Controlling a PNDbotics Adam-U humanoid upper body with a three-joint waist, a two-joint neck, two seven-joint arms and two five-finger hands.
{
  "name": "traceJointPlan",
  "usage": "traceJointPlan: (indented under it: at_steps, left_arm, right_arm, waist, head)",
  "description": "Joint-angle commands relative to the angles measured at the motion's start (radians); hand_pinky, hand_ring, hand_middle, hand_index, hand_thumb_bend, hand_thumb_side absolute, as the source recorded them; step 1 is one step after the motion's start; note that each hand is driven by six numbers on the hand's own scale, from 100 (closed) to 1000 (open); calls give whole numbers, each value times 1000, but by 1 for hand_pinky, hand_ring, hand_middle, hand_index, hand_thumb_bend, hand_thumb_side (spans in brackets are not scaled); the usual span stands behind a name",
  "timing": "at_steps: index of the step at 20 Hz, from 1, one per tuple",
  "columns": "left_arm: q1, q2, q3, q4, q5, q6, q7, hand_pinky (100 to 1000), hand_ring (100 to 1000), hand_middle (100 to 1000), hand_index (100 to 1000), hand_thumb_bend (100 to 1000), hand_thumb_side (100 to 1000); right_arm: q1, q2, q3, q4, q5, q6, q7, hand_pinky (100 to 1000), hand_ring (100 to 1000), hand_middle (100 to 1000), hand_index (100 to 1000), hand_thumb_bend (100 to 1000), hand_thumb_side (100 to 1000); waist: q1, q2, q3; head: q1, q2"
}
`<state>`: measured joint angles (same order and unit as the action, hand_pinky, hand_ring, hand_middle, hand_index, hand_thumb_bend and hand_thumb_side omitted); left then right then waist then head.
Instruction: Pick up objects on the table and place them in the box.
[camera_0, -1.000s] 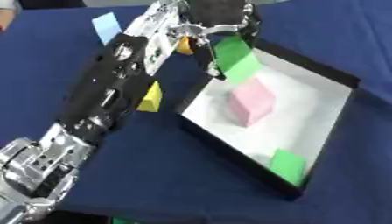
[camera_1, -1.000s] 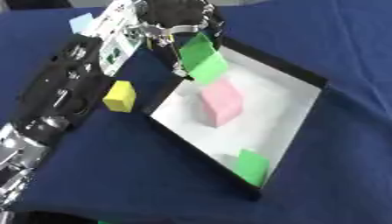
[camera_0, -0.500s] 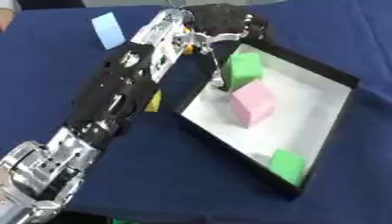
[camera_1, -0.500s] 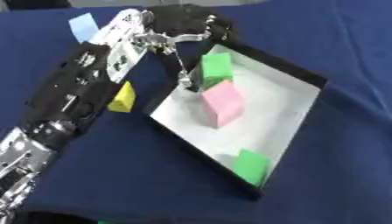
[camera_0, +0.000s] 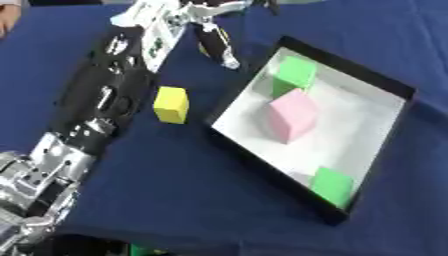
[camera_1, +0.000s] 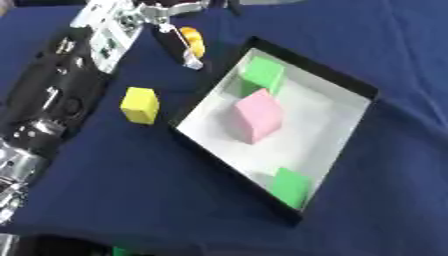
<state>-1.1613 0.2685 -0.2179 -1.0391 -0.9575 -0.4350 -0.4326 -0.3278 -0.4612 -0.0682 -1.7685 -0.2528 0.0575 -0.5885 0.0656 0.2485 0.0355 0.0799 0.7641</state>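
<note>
While your left hand (camera_0: 219, 42) reaches with straight, empty fingers just beyond the box (camera_0: 248, 159), that box holds a near green block (camera_0: 332, 184), a pink block (camera_0: 291, 115) mid-tray and a far green block (camera_0: 296, 73); a yellow block (camera_0: 171, 104) sits left of it.

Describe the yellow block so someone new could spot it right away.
Start at the shallow black-rimmed white box on the blue cloth. Just left of its near-left wall, outside it, stands the yellow cube. It is the only yellow cube; the green and pink cubes lie inside.
</note>
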Motion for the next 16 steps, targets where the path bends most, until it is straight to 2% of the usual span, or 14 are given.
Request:
traceJointPlan:
  at_steps: [1, 2, 7, 8, 9, 11, 12, 16]
  left_arm:
    - [-11, 90, 25, -16, 66, 61, -69, 880, 889, 820, 871, 529, 308]
    - [-4, 111, 21, -11, 101, 70, -109, 886, 891, 815, 866, 508, 372]
    - [36, 198, -23, -9, 317, 82, -355, 900, 891, 812, 863, 519, 525]
    - [41, 208, -29, -14, 348, 86, -399, 906, 896, 812, 866, 610, 405]
    - [45, 214, -35, -18, 365, 90, -434, 911, 898, 818, 866, 541, 527]
    - [51, 216, -51, -15, 385, 94, -465, 920, 903, 821, 868, 550, 492]
    - [52, 216, -62, -10, 381, 91, -470, 925, 911, 827, 871, 589, 465]
    - [54, 205, -97, 26, 310, 55, -474, 945, 925, 833, 875, 648, 374]
  right_arm:
    - [1, -37, -14, -10, -1, -1, -11, 788, 781, 725, 799, 177, 400]
    - [4, -40, -15, -9, 0, -1, -13, 788, 780, 725, 799, 177, 401]
    - [15, -50, -16, -5, 1, 2, -18, 788, 780, 724, 799, 175, 409]
    - [16, -51, -16, -4, 1, 3, -18, 788, 780, 723, 799, 192, 365]
    - [17, -50, -15, -3, 1, 4, -17, 788, 780, 724, 799, 175, 412]
    - [18, -49, -12, -2, 0, 5, -15, 787, 780, 724, 799, 174, 414]
    - [17, -49, -11, -1, 0, 6, -14, 787, 780, 724, 799, 174, 414]
    - [15, -47, -6, 1, -1, 7, -10, 787, 779, 722, 798, 173, 416]
  waist:
    - [-1, -45, 7]
    - [1, -46, 11]
    - [8, -44, 24]
    - [9, -44, 26]
    - [9, -44, 27]
    - [9, -44, 29]
    - [9, -44, 29]
    - [10, -44, 28]
  head:
    - [-13, 6]
    - [-17, 6]
    - [-31, 6]
    - [-33, 6]
    - [-33, 6]
    - [-32, 6]
    - [-31, 6]
    - [-27, 6]
